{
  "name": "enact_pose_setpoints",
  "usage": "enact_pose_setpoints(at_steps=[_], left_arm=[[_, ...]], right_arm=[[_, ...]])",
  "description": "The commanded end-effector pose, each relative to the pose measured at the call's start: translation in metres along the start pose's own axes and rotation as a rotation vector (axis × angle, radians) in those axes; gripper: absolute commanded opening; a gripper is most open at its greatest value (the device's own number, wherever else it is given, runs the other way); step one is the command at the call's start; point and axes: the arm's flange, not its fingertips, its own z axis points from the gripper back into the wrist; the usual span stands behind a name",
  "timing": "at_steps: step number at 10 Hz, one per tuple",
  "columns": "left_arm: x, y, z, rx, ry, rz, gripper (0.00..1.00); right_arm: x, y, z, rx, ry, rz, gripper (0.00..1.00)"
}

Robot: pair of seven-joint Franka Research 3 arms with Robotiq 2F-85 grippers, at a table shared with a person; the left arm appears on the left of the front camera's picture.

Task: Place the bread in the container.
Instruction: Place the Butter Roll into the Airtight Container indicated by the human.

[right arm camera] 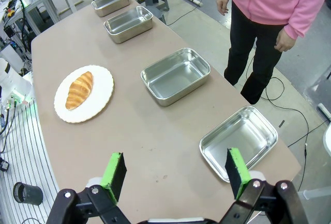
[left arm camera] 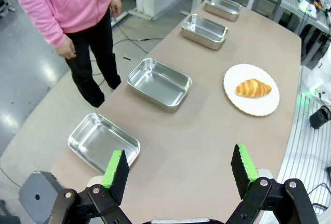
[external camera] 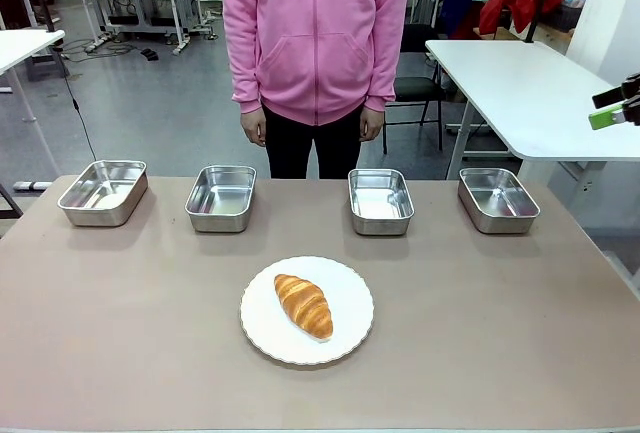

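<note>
**Locating the croissant: mid-tabletop, between two spread hands**

Nearest to the robot, both hands hang above the tabletop and carry nothing. The left hand has its green pads wide apart, over the left end. The right hand is spread in the same way over the right end.

A little further in lies the croissant, on the white plate. It is at about the middle of the tabletop's width, on the robot's side. From the left hand it lies ahead and toward the robot's right; from the right hand, ahead and toward the robot's left. Both hands are well apart from it, and I cannot tell which one is nearer. The long axis of the croissant runs slantwise: one tapered end points to the far left, the other to the near right. In my judgement, the hand that goes for it should turn so that its pads close across this slanted axis, on the thick middle part.

Beyond the plate, four empty steel pans stand in one row near the far edge: the leftmost pan, the left middle pan, the right middle pan and the rightmost pan. The two middle ones are closest to the plate. Behind the row stands a person in a pink hooded top, arms down.
</note>
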Motion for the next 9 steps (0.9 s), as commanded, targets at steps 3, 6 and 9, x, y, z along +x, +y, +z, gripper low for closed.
enact_pose_setpoints(at_steps=[3,6,9], left_arm=[[-0.0005,-0.0006,0.0008,0.0,-0.003,-0.001,1.0],[-0.0005,-0.0006,0.0008,0.0,-0.003,-0.001,1.0],[-0.0005,-0.0006,0.0008,0.0,-0.003,-0.001,1.0]], right_arm=[[0.0017,0.0009,0.0001,0.002,-0.005,0.005,1.0],[0.0017,0.0009,0.0001,0.002,-0.005,0.005,1.0],[0.0017,0.0009,0.0001,0.002,-0.005,0.005,1.0]])
